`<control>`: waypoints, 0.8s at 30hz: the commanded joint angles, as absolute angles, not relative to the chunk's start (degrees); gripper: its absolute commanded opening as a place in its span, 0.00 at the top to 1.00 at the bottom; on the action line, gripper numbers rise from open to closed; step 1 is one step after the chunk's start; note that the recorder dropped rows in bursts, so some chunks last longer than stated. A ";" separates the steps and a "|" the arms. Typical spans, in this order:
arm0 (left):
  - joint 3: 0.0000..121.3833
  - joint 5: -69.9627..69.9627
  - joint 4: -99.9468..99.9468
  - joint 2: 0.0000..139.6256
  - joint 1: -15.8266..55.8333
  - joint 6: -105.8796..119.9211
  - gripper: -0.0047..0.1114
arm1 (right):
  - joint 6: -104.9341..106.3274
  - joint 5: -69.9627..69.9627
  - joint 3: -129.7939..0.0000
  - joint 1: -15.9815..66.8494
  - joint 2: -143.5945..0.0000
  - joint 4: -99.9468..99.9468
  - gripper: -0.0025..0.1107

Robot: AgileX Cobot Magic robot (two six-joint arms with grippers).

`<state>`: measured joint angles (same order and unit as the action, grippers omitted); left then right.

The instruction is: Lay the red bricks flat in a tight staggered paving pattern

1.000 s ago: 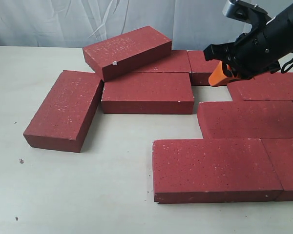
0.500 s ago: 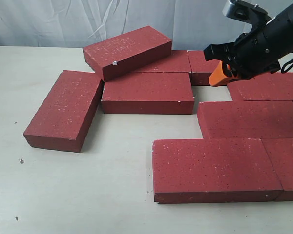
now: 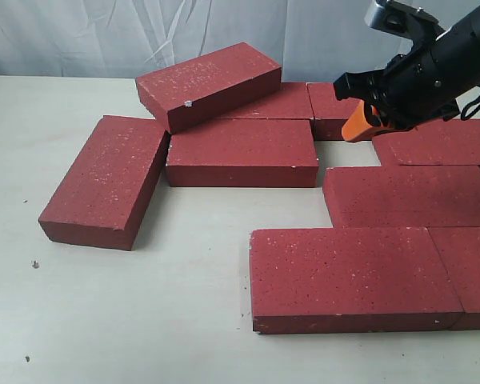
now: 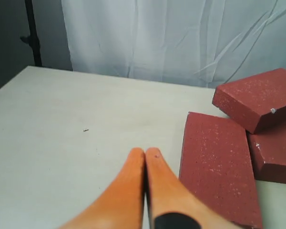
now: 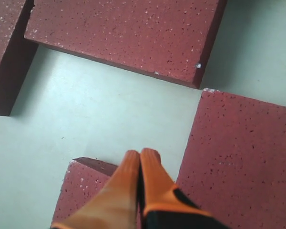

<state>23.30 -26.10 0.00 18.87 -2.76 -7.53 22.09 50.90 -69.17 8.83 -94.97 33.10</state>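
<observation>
Several red bricks lie on the pale table. One chipped brick leans tilted on the back bricks. Another brick lies flat in front of it, and an angled one sits apart at the left. A front brick and a middle brick lie in staggered rows at the right. My right gripper hovers shut and empty above the gap by the back right bricks; its tips hang over a brick corner. My left gripper is shut and empty over bare table, beside the angled brick.
A white curtain hangs behind the table. Bare tabletop spreads across the front left. A dark stand rises past the table's far corner in the left wrist view.
</observation>
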 commanded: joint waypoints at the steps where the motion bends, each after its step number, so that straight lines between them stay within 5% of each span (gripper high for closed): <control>1: 29.21 -30.69 0.00 28.31 -2.77 -8.13 0.96 | 22.19 50.64 -69.30 8.68 -94.32 32.68 0.98; 16: 44.51 -42.73 -5.15 62.20 -2.55 -3.35 0.96 | 22.19 51.17 -69.30 8.68 -94.45 32.68 0.98; 24: 50.92 -39.76 -9.83 75.10 4.99 1.08 0.96 | 22.19 51.78 -69.30 8.68 -94.45 32.94 0.98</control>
